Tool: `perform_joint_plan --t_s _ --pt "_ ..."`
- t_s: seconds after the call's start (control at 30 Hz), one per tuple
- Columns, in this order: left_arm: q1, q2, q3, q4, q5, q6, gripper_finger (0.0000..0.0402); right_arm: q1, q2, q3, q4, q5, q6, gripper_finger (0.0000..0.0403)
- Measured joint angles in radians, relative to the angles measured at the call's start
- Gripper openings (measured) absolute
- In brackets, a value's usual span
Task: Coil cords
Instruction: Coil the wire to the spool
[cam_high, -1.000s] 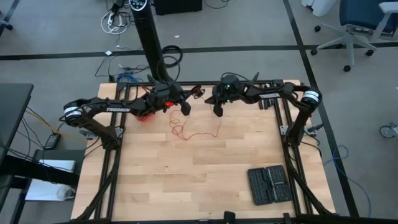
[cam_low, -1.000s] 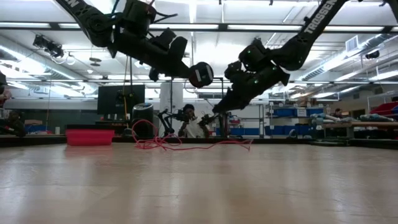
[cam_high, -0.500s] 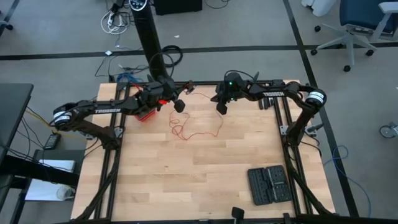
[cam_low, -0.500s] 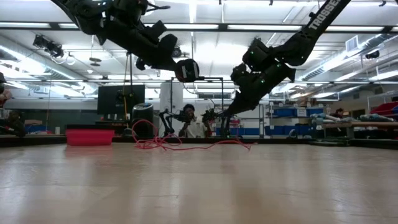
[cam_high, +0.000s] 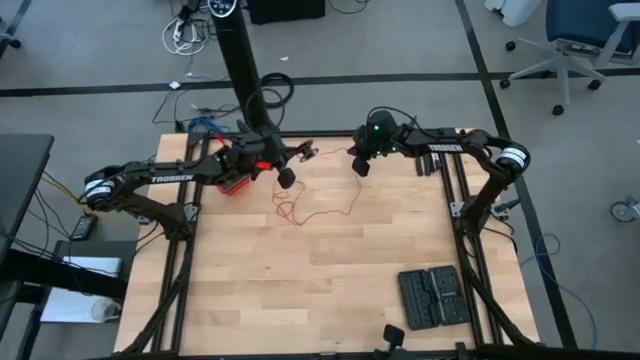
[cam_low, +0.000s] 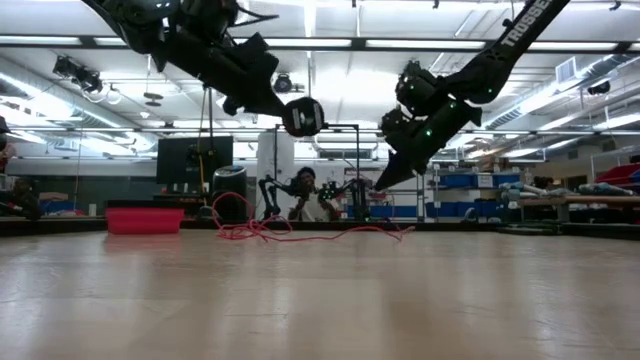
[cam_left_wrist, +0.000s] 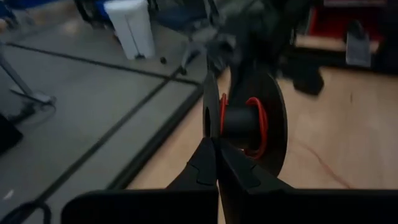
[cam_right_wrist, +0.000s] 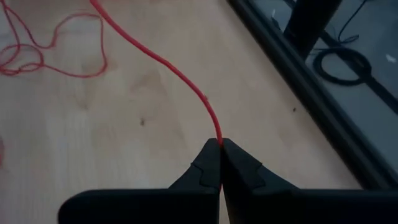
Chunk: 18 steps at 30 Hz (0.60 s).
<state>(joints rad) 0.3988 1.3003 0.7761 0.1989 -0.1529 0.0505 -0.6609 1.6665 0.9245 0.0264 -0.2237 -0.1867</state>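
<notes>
The thin red cord (cam_high: 305, 211) lies in loose loops on the wooden table, toward the far side; in the low view it shows as a low tangle (cam_low: 262, 230). My left gripper (cam_high: 287, 178) is shut on a black spool (cam_left_wrist: 252, 118) with red cord wound round its hub, held above the table (cam_low: 303, 116). My right gripper (cam_right_wrist: 219, 146) is shut on the cord and hangs above the table, right of the loops (cam_high: 362, 168). My left gripper pinches the rim of the spool's thin flange (cam_left_wrist: 211, 127) between its two fingers. The fingers point nearly level toward the table's right. The spool is lifted clear of the table. My right gripper pinches the red cord (cam_right_wrist: 217, 138) at its fingertips, a single strand. The fingers slant down from the table's right side. From the fingers the cord runs down in a slack curve to the loops (cam_right_wrist: 37, 56) on the table.
A red box (cam_high: 235, 185) sits under my left arm at the far left. A black case (cam_high: 432, 297) lies near the right front corner. Black frame rails (cam_high: 455, 190) run along the table's sides. Bare wood lies between the loops and the near edge.
My left gripper has drawn a little toward the table's left and risen slightly with the spool. My right gripper has gone toward the table's far right and tipped steeper, keeping shut on the cord. The loops on the table have stayed where they were.
</notes>
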Motion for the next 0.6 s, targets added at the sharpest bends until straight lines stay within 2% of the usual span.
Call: perform_joint_plan --t_s 0.17,0.33,0.6 --pt "0.000 0.000 0.000 -0.107 0.012 -0.001 0.0000 0.004 -0.036 0.000 0.001 0.000 -0.008 0.0001" --pt "-0.004 0.000 0.000 -0.151 0.094 -0.001 0.0000 0.010 -0.050 0.000 0.015 -0.001 -0.008 0.0001" --pt "-0.007 0.000 0.000 -0.293 0.095 0.023 0.0000 0.032 -0.050 0.000 0.079 -0.099 0.003 0.0001"
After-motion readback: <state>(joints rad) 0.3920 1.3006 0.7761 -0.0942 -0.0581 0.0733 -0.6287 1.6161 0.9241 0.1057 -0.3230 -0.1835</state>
